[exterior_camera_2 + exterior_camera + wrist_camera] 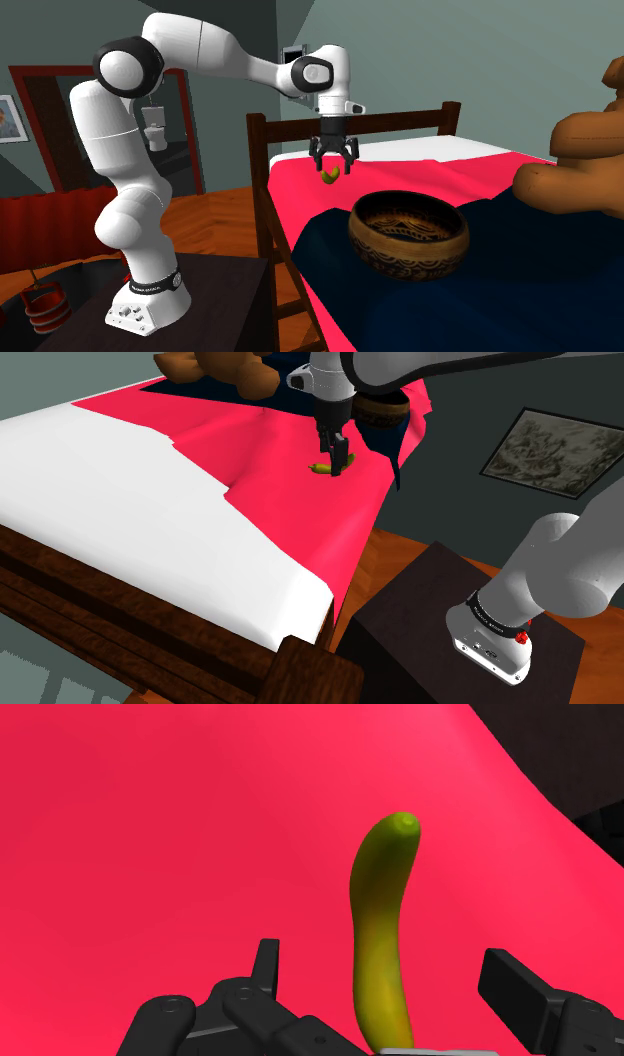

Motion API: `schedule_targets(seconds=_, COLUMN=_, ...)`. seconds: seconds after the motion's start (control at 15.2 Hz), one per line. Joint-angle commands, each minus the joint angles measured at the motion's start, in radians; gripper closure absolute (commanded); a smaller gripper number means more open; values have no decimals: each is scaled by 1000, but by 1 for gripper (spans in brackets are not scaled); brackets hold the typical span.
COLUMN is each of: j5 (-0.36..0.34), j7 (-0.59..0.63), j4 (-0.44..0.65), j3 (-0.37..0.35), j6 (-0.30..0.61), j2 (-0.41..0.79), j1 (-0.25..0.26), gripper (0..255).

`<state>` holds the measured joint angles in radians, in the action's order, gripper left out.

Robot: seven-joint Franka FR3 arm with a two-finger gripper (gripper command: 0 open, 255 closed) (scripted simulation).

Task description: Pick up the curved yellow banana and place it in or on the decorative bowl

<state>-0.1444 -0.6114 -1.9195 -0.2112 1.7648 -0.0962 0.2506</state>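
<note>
The curved yellow-green banana [383, 924] is seen lying on the pink bed cover [300, 512], near the bed's edge on the stand's side, and is not yet grasped. The all-black two-finger gripper [383, 962] is set low around it, its fingers spread wide and the fruit untouched between them. The dark, patterned decorative bowl [400, 255] stands apart, empty, on the dark blue cover [450, 310]. Closing, lifting, carrying and release are judged still to be done.

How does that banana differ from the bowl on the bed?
The banana is slim, curved and yellow-green; the bowl is round, bigger, dark brown and patterned. The banana lies on the red cover; the bowl stands on the dark blue cover. Both are on the bed.
</note>
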Motion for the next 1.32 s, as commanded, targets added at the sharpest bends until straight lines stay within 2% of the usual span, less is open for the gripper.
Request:
schedule_targets(seconds=0.0, j5=0, j7=0, j4=-4, j3=0, j6=4, j2=0, j1=0, gripper=0)
schedule_targets(seconds=0.26, j5=0, j7=0, j4=-3, j3=0, j6=3, j2=0, j1=0, gripper=0)
schedule_targets(seconds=0.33, j5=0, j7=0, j4=-3, j3=0, j6=3, j2=0, j1=0, gripper=255)
schedule_targets(seconds=0.92, j5=0, j7=0, j4=-4, j3=0, j6=4, j2=0, j1=0, gripper=255)
schedule_targets(seconds=1.25, j5=2, j7=-9, j4=62, j3=0, j6=-62, j2=-1, j1=0, gripper=255)
